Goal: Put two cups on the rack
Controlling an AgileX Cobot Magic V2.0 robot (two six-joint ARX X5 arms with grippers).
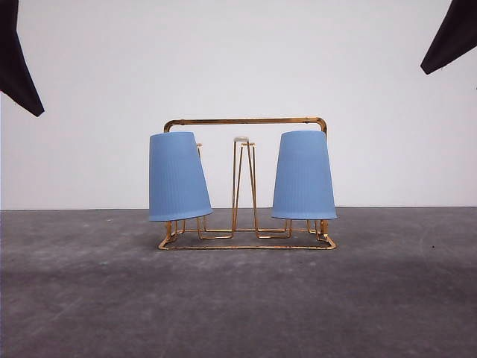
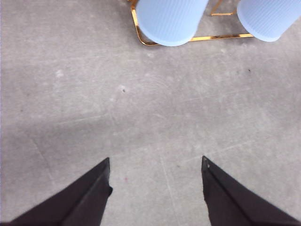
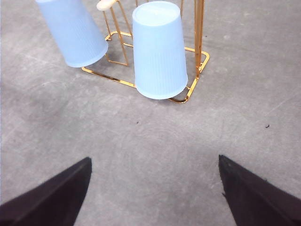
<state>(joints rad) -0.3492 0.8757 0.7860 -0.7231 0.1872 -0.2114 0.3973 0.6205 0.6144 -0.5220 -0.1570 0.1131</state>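
Note:
Two light-blue ribbed cups hang upside down on the gold wire rack (image 1: 246, 121) in the middle of the table. The left cup (image 1: 177, 176) tilts a little on its prong; the right cup (image 1: 303, 175) sits straighter. My left gripper (image 2: 156, 162) is open and empty, held back over bare table, with the left cup (image 2: 170, 21) and right cup (image 2: 269, 19) well ahead of it. My right gripper (image 3: 155, 162) is also open and empty, apart from the right cup (image 3: 159, 52), the left cup (image 3: 73, 33) and the rack frame (image 3: 200, 28).
The grey table surface (image 1: 238, 298) runs from the rack to the front edge, with a white wall behind. Dark parts of my left arm (image 1: 15, 67) and right arm (image 1: 451, 37) hang at the top corners of the front view. A white-tipped middle prong (image 1: 241, 139) stands bare.

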